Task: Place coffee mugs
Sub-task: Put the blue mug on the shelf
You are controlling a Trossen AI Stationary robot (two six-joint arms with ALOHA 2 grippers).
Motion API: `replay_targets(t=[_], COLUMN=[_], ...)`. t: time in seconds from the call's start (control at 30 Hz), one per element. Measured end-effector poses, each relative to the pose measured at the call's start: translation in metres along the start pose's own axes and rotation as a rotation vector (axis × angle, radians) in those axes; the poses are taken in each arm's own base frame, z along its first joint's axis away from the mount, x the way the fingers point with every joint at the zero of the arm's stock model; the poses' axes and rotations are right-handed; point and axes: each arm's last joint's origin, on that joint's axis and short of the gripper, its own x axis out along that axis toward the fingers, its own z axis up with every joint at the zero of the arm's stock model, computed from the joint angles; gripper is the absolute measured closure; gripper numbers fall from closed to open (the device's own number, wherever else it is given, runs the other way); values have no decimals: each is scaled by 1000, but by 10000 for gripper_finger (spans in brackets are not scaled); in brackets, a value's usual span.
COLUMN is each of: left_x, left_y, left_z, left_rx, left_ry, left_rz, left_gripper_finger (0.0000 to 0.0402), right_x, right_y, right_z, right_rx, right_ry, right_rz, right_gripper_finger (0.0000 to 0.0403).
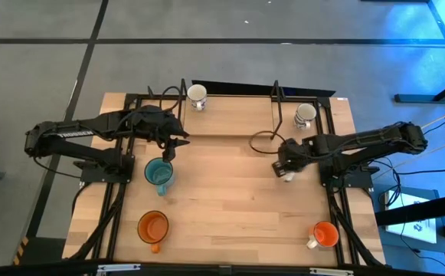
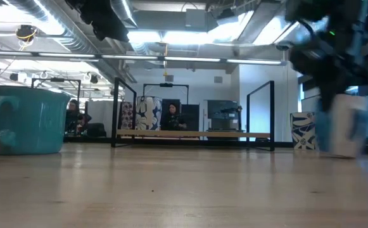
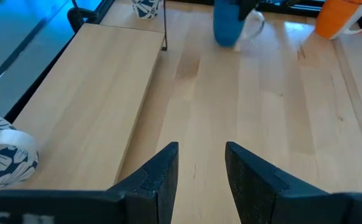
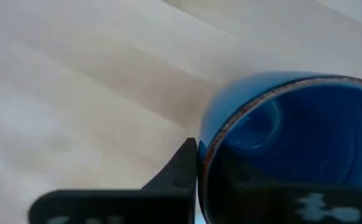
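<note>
The dark blue mug (image 1: 288, 175) with a white handle is at the table's right middle, in my right gripper (image 1: 286, 165), which is shut on it. In the low view this mug (image 2: 342, 125) is blurred under the arm. My left gripper (image 1: 173, 147) is open and empty, hovering just beyond the teal mug (image 1: 158, 172), which stands on its base. One white patterned mug stands on the far shelf, another on the table to the right of the shelf. Two orange mugs (image 1: 152, 226) (image 1: 324, 234) stand near the near edge. My right gripper (image 4: 200, 167) grips the dark blue mug by its rim wall (image 4: 213, 146), coming from above. One finger (image 4: 179, 174) lies against the outside of the wall, and the other seems to be inside the mouth, mostly hidden. The mug stays upright; whether its base is off the table I cannot tell.
A raised wooden shelf (image 1: 230, 115) with a black frame runs along the far side. Black rails (image 1: 122, 207) (image 1: 337, 207) line both sides of the table. Bare wood lies in the table's middle (image 1: 230, 199). People sit far off in the room (image 2: 171, 117).
</note>
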Motion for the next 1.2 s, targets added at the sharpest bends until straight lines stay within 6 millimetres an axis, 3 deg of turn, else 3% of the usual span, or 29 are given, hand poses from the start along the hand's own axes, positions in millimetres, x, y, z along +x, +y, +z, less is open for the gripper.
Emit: replay_targets(t=[0.1, 0.2, 0.4, 0.6, 0.8, 1.2], left_x=[0, 0, 0, 0, 0, 0], left_y=[0, 0, 0, 0, 0, 0], left_z=[0, 0, 0, 0, 0, 0], left_rx=[3, 3, 3, 2, -5, -6], left_ry=[0, 0, 0, 0, 0, -1], left_rz=[0, -1, 0, 0, -1, 8], left_gripper_finger=[276, 276, 276, 276, 276, 276], right_x=[-3, -2, 14, 42, 63, 73], right_y=[27, 54, 108, 146, 164, 156], right_z=[13, 26, 52, 74, 88, 94], right_rx=[-82, -181, -340, -424, -428, -373], right_ry=[-89, -133, -111, 31, 93, 127], right_rz=[124, 143, 26, -95, -82, -98], right_gripper_finger=[395, 398, 400, 400, 399, 398])
